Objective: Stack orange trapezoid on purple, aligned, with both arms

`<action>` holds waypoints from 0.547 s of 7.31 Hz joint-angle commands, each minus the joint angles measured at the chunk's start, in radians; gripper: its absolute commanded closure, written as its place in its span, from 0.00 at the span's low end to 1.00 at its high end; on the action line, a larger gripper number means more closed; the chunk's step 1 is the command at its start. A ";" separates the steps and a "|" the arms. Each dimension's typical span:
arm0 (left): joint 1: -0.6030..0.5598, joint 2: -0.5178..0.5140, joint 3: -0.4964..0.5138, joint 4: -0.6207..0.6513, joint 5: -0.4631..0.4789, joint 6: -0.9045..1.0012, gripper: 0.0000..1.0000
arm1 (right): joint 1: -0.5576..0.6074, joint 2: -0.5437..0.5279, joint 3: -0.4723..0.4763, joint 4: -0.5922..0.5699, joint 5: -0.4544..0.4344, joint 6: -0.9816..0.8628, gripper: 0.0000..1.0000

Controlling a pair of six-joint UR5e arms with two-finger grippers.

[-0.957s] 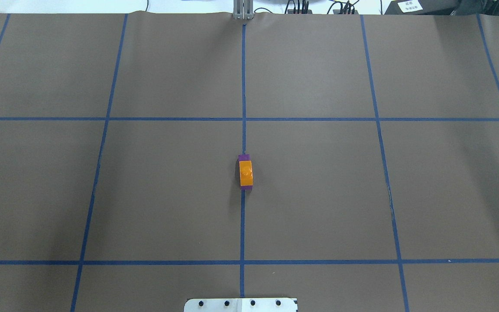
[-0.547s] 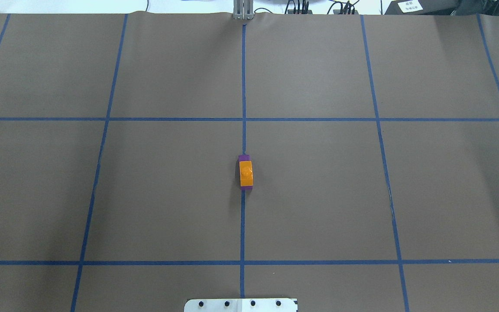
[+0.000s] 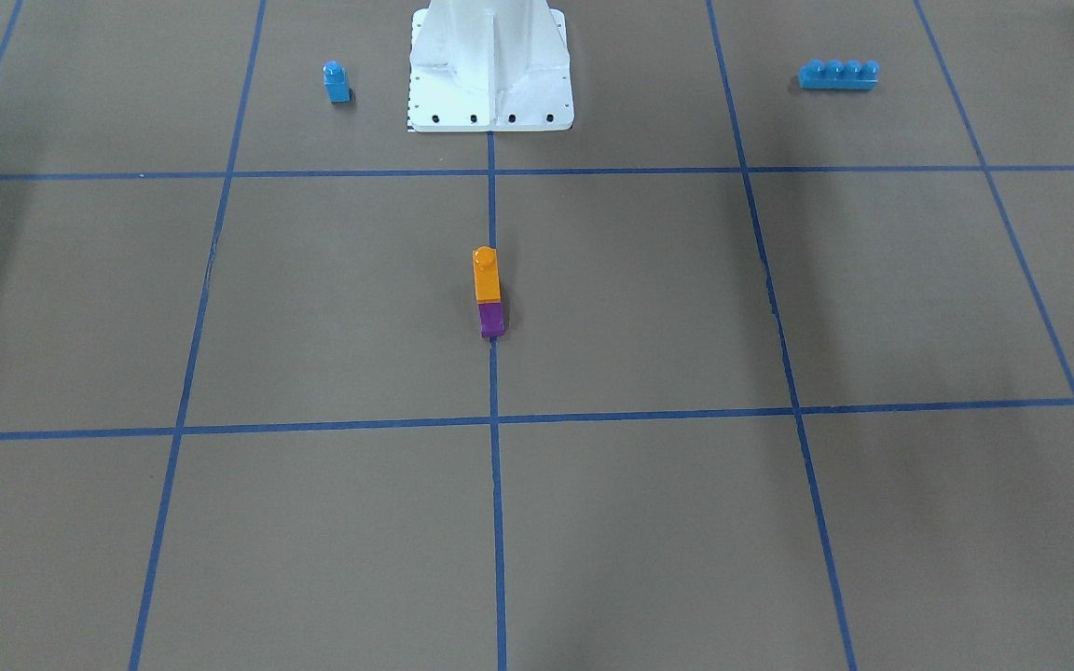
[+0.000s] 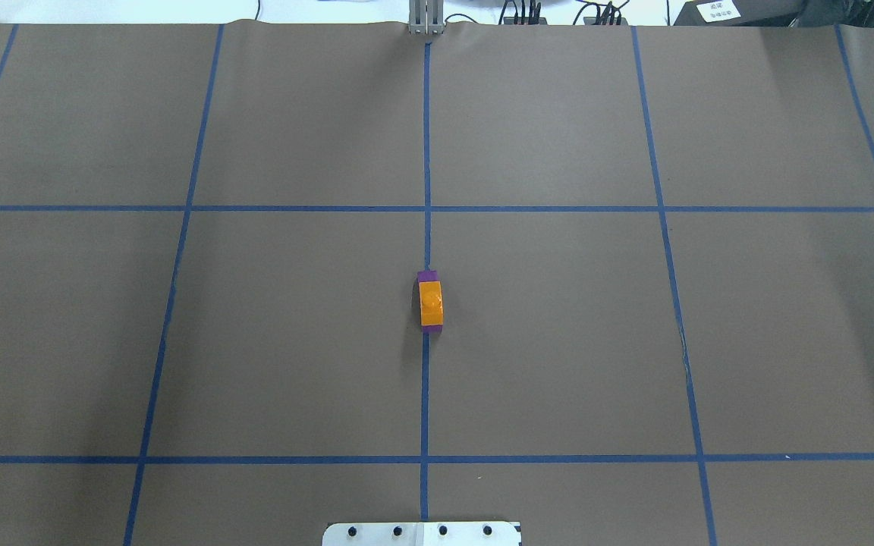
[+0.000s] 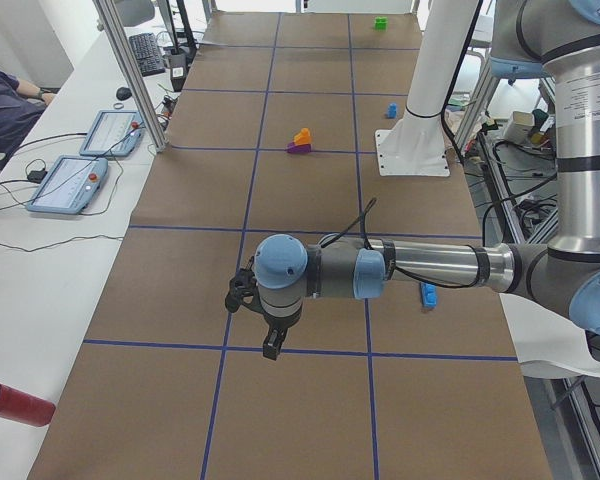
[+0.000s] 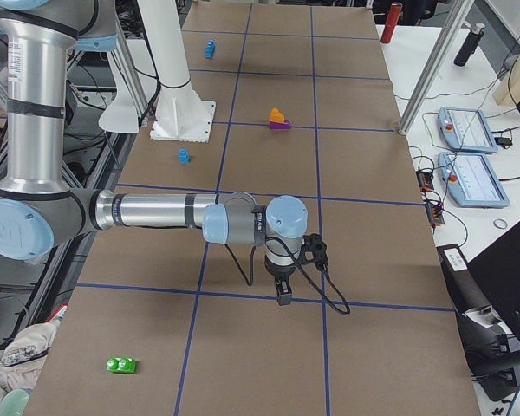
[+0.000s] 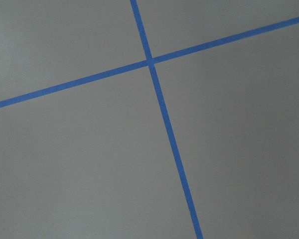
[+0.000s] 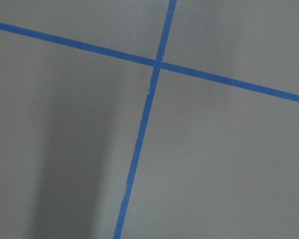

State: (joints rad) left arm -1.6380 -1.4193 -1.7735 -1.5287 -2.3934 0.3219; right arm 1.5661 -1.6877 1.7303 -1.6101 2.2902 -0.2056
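The orange trapezoid (image 3: 486,278) sits atop the purple (image 3: 491,320); my left gripper (image 5: 270,347) and right gripper (image 6: 283,295) hang far off, and I cannot tell how far either is open.

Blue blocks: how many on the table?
2. A small one-stud block sits beside the robot's white base, on the robot's right side. A long four-stud brick lies on its left side. The side views show the same two; more could be hidden behind the arms.

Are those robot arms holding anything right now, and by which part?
Nothing that I can see: the orange trapezoid sits on the purple block, while the left tool and right tool hang far off.
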 commanded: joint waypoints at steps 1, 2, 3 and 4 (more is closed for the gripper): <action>-0.002 0.002 -0.001 -0.002 0.007 -0.007 0.00 | 0.000 -0.003 -0.001 -0.001 0.000 0.002 0.00; -0.002 0.003 -0.001 -0.002 0.007 -0.007 0.00 | 0.000 -0.004 0.000 -0.001 0.000 0.002 0.00; -0.002 0.003 -0.001 -0.002 0.007 -0.009 0.00 | 0.000 -0.009 0.000 0.001 0.000 0.002 0.00; -0.002 0.003 -0.001 -0.002 0.007 -0.007 0.00 | 0.000 -0.009 0.002 -0.001 0.000 0.002 0.00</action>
State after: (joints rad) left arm -1.6397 -1.4162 -1.7747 -1.5309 -2.3870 0.3140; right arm 1.5662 -1.6948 1.7303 -1.6100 2.2902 -0.2041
